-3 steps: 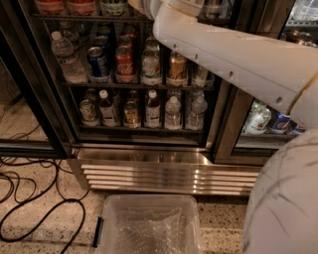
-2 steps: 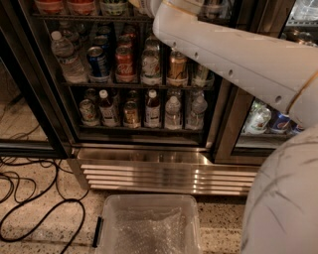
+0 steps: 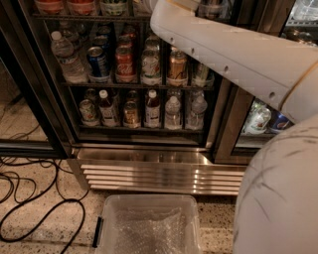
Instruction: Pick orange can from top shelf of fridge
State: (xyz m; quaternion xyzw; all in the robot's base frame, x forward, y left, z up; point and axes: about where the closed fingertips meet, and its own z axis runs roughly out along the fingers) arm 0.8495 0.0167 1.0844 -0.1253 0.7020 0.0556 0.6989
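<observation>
Camera view is showing the arm [image 3: 233,59] staying almost unmoved at the fridge's [image 3: 159,171] top shelf [image 3: 89,17]; the gripper is hiding past the top edge, grasp untellable, orange can not distinguishable there, so the pick is probably pending

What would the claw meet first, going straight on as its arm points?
Cannot tell: the claw is out of view past the top edge. The arm points up-left into the fridge, probably toward its top drinks.
</observation>
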